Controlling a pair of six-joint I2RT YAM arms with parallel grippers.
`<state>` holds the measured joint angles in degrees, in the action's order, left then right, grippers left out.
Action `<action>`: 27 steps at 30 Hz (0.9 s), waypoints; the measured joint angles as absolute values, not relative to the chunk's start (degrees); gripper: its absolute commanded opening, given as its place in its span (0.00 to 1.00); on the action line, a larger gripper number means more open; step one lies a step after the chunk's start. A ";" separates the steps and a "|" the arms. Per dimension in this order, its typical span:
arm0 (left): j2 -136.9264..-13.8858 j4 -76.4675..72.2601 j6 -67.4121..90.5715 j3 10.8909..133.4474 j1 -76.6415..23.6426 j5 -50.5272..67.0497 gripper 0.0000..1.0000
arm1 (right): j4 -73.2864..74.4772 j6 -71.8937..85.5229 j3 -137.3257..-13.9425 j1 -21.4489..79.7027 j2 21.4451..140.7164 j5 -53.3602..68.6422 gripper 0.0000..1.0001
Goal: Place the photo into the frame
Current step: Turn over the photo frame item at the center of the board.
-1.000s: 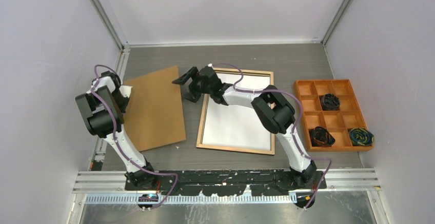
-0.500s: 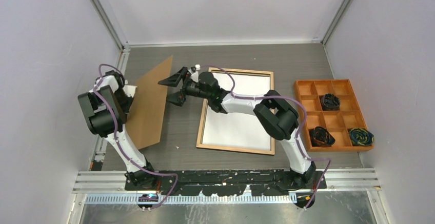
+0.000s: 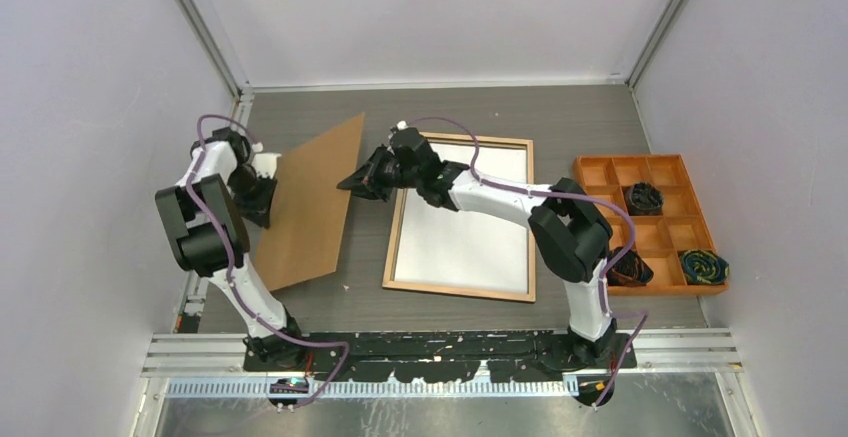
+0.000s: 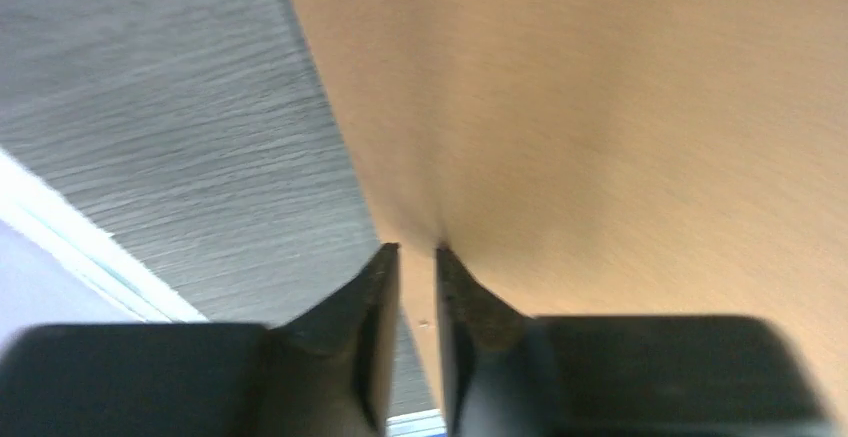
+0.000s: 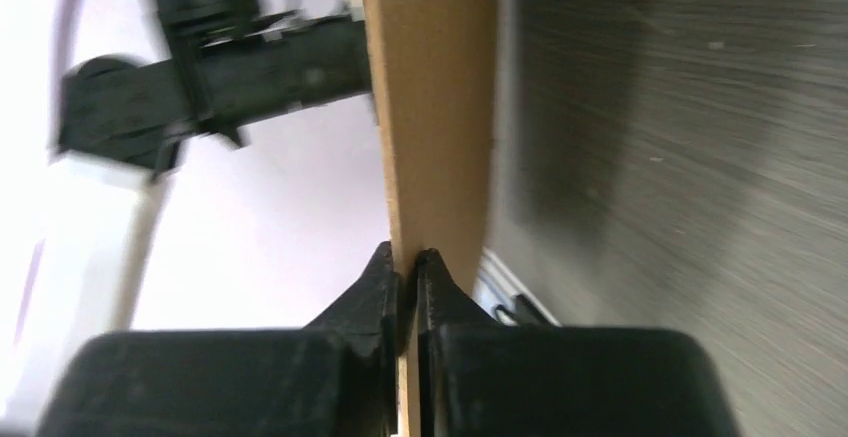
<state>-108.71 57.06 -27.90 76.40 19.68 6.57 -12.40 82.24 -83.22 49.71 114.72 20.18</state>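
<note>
Backing step: board (image 3: 310, 207) pinched in right gripper (image 5: 405, 254), not in left gripper (image 4: 417, 249); next, lay it flat over photo (image 3: 465, 227) in frame (image 3: 459, 290).

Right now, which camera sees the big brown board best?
The top external view. The brown board shows almost whole there, so you can see its shape and where it sits, with only its left side behind an arm. The left wrist view gives just a blurry close-up of one face. The right wrist view sees only its thin edge and one face at a steep slant.
</note>
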 measured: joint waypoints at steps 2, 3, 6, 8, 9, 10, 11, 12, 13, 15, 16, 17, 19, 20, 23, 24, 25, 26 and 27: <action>-105.23 58.19 -27.94 77.73 18.22 8.56 0.61 | -5.72 78.46 -84.71 49.21 113.80 19.16 0.01; -103.61 58.50 -28.32 78.37 17.61 9.61 0.79 | -3.22 77.76 -85.30 48.84 113.80 18.94 0.01; -96.60 59.94 -28.82 80.73 14.61 15.64 1.00 | 2.26 77.32 -86.83 47.57 113.86 18.74 0.01; -91.77 61.30 -30.30 81.87 12.34 20.08 1.00 | 5.15 76.55 -88.97 46.46 113.86 18.76 0.01; -89.71 61.82 -30.98 82.19 11.62 22.06 1.00 | 6.35 76.20 -90.15 45.91 113.86 18.81 0.01; -87.11 62.43 -32.49 82.39 10.70 24.71 1.00 | 7.22 76.20 -91.24 45.30 113.86 18.94 0.01; -84.29 63.11 -34.24 82.39 10.17 27.38 1.00 | 8.16 76.29 -92.36 44.47 113.86 19.07 0.01; -81.60 63.99 -36.23 82.35 10.02 29.78 1.00 | 8.67 76.34 -93.08 43.77 113.86 19.18 0.01; -78.65 64.71 -38.48 82.17 10.04 32.08 1.00 | 9.13 76.34 -94.08 42.76 113.86 19.35 0.01; -72.62 65.84 -43.33 81.23 10.13 35.79 1.00 | 9.89 76.71 -95.50 41.01 113.86 19.66 0.01; -69.76 66.48 -45.56 80.64 10.13 37.10 1.00 | 10.24 76.97 -96.25 40.10 113.86 19.81 0.01; -66.61 66.74 -47.70 79.70 10.13 38.30 1.00 | 10.44 77.21 -96.90 39.29 113.86 20.01 0.01; -60.36 67.44 -52.01 77.73 10.07 40.36 1.00 | 11.07 78.04 -98.08 37.69 113.86 20.32 0.01; -58.41 67.70 -53.32 77.21 10.02 40.84 1.00 | 11.22 78.50 -98.45 37.10 113.86 20.43 0.01; -53.39 68.66 -57.84 75.81 9.96 42.17 1.00 | 11.40 80.40 -98.89 35.55 113.86 20.53 0.01; -52.14 68.93 -59.16 75.44 9.85 42.41 0.99 | 11.60 81.30 -98.89 35.29 113.86 20.56 0.01; -50.96 69.04 -60.36 74.98 9.82 42.63 0.97 | 11.77 81.93 -98.87 35.22 113.86 20.58 0.01; -49.98 69.01 -61.12 74.39 9.80 42.70 0.96 | 11.99 82.61 -98.76 35.20 113.84 20.62 0.01; -48.80 68.82 -62.30 73.28 9.76 42.68 0.95 | 12.05 83.37 -98.43 35.27 113.73 20.73 0.01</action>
